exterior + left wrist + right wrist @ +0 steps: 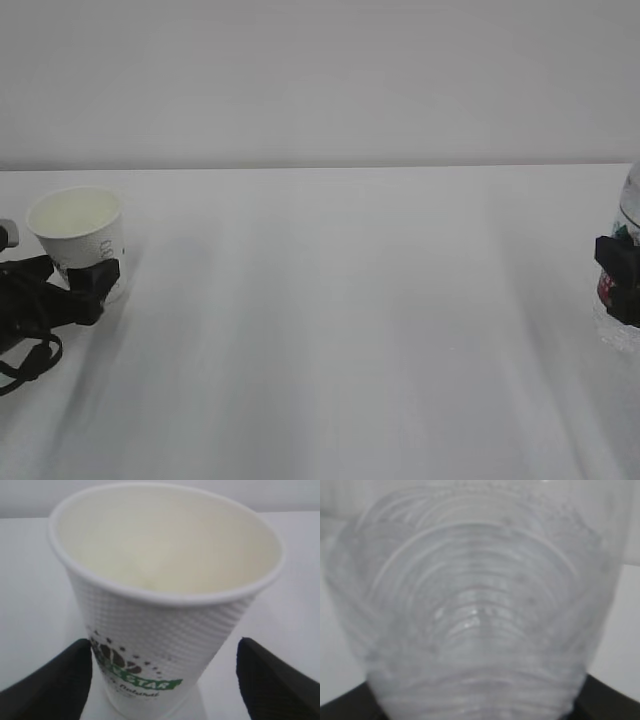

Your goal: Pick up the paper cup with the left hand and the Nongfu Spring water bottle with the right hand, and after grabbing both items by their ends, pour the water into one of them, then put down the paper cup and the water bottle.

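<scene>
A: Where does the paper cup [78, 232] stand now?

B: At the far left of the white table [340, 330], upright on its base, so its long axis goes straight up. The left hand [88, 285] is around its lower half, coming in from the near-left side.

A: Does it hold the cup?

B: I think not. In the left wrist view the two black fingers [47, 682] stand wide apart. One is just beside the cup wall, and the other clearly has a gap to it. So the pincer is open, with the cup between the jaws but not gripped.

A: And the right side?

B: The Nongfu Spring water bottle [628, 250] is at the right edge, also upright, partly out of the picture. The right hand [622, 278] sits against its red label. In the right wrist view the ribbed bottle [475, 610] fills everything between the dark finger bases, so it looks clamped.

A: Any writing you can read?

B: On the cup there is a green band with "STAR" [159, 685] and a dark round logo above it. The bottle label is too blurred to read.

A: What matters for the next move?

B: In my judgement, the left hand must move a little further forward and then close, because the cup stands directly in front of it.
</scene>
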### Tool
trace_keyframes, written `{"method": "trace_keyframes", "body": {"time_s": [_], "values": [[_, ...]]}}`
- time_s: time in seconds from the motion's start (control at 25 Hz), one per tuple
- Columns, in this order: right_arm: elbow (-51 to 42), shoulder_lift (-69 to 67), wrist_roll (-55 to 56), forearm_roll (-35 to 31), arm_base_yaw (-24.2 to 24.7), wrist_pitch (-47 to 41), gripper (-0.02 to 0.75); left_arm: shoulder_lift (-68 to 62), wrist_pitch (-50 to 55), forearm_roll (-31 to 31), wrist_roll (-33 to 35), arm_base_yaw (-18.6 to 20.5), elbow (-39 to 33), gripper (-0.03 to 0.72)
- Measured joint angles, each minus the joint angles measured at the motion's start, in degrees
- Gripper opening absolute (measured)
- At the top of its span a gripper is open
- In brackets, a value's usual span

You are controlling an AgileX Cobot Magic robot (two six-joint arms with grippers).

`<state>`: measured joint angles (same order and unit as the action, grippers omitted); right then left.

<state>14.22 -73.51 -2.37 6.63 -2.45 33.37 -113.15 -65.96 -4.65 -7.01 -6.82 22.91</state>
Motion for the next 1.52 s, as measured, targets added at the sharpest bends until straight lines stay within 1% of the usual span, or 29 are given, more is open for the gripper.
{"method": "trace_keyframes", "body": {"time_s": [0.28, 0.4, 0.44, 0.52, 0.68, 1.04, 1.24, 1.52], "values": [[0.0, 0.0, 0.0, 0.0, 0.0, 0.0, 0.439, -1.4, 0.0, 0.1, -0.71, 0.0, 0.26, 0.676], [0.0, 0.0, 0.0, 0.0, 0.0, 0.0, 0.439, -2.69, 0.0, 0.1, -2.83, 0.0, 0.87, 0.683], [0.0, 0.0, 0.0, 0.03, 0.0, -0.11, 0.455, -3.23, 0.0, 0.1, -3.4, 0.0, 1.11, 0.687], [0.0, 0.0, 0.0, 0.03, 0.0, -0.04, 0.44, -4.11, 0.0, 0.1, -5.1, 0.0, 1.73, 0.691], [0.0, 0.0, 0.0, 0.03, 0.0, -0.04, 0.436, -4.84, 0.0, 0.1, -5.92, 0.0, 2.07, 0.692], [0.0, 0.0, 0.0, 0.03, 0.0, -0.04, 0.433, -4.86, 0.0, 0.1, -6.01, 0.0, 2.14, 0.692], [0.0, 0.0, 0.0, 0.03, 0.0, -0.13, 0.433, -4.86, 0.0, 0.1, -2.9, 0.0, 2.14, 0.692], [0.0, 0.0, 0.0, 0.03, 0.0, -0.13, 0.433, -4.96, 0.0, 0.1, -2.32, 0.0, 4.25, 0.692]]}}
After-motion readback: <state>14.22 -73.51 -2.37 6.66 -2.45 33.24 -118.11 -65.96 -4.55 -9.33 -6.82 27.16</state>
